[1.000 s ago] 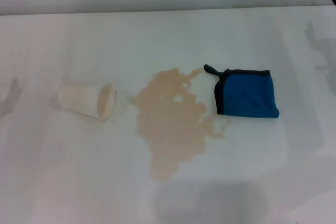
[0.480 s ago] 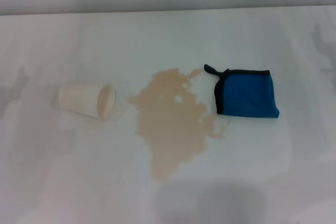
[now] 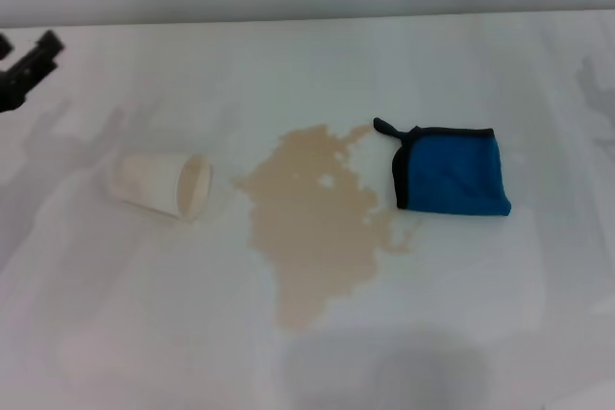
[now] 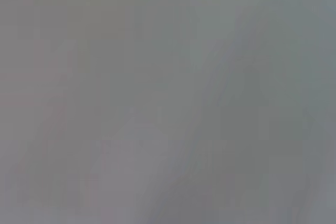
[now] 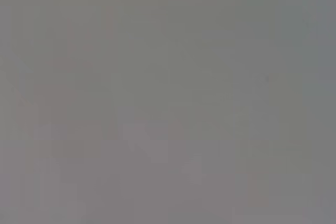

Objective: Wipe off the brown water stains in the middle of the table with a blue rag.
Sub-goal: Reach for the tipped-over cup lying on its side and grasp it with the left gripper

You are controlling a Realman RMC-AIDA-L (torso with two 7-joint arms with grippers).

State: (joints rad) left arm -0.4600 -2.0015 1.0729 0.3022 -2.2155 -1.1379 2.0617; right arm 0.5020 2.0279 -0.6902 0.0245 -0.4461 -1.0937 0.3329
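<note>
With the left gripper at the table's far left edge, its fingers impossible to read, the blue rag lies folded beside the brown water stains, best pinched at its edge, then dragged across.

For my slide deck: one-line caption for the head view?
Tipped paper cup, brown water stains and unused blue rag on table; left gripper entering.

Blue rag folded flat, right of tan stains, white table
</note>
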